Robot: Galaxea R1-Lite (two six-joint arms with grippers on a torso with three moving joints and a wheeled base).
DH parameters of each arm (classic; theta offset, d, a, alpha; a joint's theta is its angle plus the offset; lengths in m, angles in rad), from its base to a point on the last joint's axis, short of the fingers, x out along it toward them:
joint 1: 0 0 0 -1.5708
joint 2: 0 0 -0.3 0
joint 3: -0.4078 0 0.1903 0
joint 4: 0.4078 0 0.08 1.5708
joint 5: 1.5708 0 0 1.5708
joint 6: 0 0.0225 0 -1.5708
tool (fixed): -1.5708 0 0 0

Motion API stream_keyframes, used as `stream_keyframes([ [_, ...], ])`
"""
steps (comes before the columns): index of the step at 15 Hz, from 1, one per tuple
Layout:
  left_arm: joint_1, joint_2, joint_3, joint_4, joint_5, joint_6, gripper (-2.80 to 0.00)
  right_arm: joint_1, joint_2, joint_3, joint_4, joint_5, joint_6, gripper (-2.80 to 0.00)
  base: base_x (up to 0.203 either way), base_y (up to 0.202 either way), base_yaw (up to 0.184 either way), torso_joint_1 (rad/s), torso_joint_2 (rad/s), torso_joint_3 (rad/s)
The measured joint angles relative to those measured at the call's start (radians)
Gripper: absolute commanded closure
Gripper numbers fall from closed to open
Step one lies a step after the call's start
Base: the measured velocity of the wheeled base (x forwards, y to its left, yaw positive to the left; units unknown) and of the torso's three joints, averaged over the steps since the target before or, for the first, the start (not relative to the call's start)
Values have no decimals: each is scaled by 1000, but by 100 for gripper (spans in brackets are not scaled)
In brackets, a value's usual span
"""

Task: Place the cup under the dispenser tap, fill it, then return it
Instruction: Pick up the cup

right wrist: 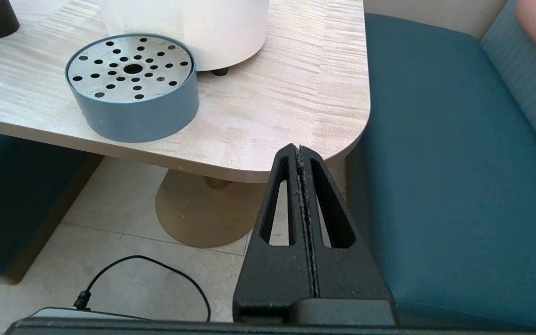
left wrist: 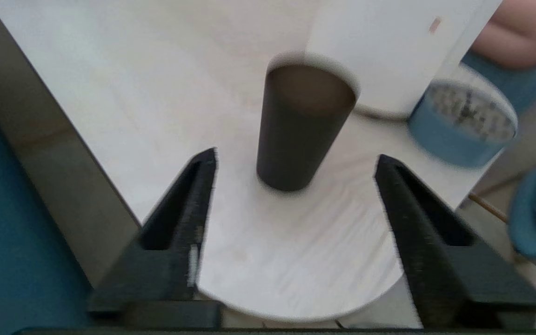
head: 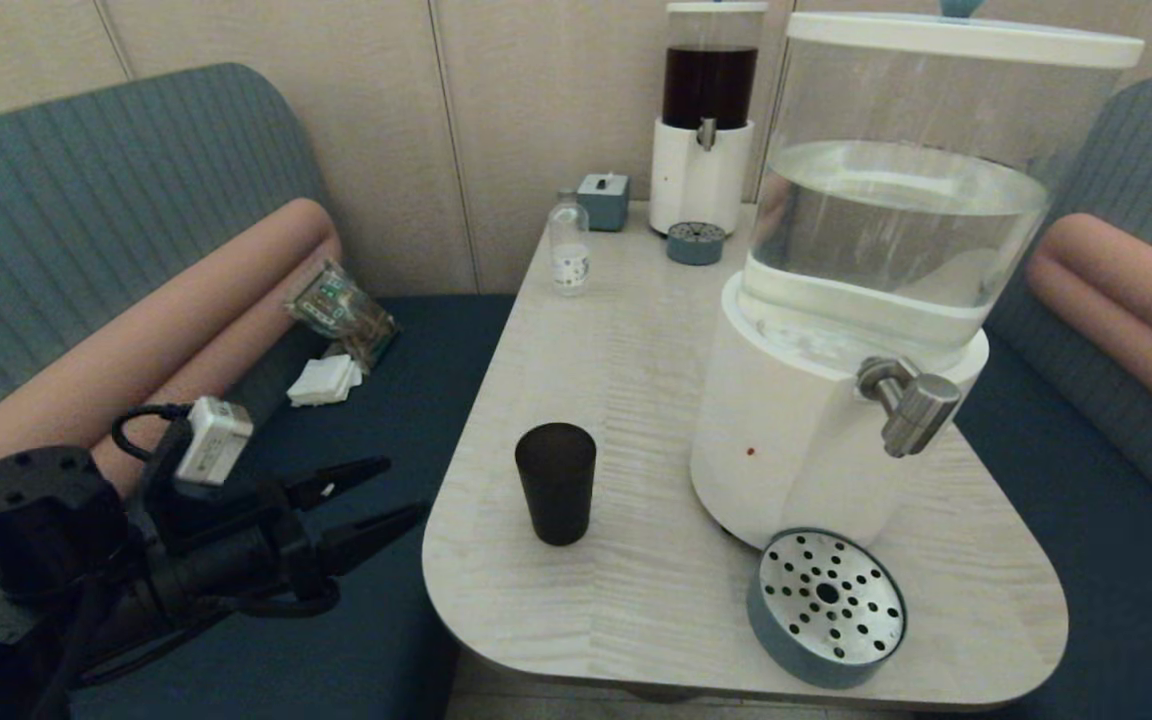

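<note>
Now we are lining our spread left hand (head: 391, 494) up with the cup (head: 556, 483), aiming mid-height; right hand (right wrist: 300, 150) is sitting pressed together below the desk (head: 636, 330).

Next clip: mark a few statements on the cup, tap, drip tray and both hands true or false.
1. The cup stands upright on the table. True.
2. The left hand grips the cup. False: it is open, short of it.
3. The right hand is shut. True.
4. The cup sits under the dispenser tap. False: it stands apart, to the left.
5. The drip tray holds the cup. False: nothing stands on it.
</note>
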Motion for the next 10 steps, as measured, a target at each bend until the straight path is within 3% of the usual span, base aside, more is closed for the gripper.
stream_keyframes([
  [10,-1,151,-90,-2,-21,2,-280,0,0,0,0,0,0,0,0,0,0,0,0,0],
])
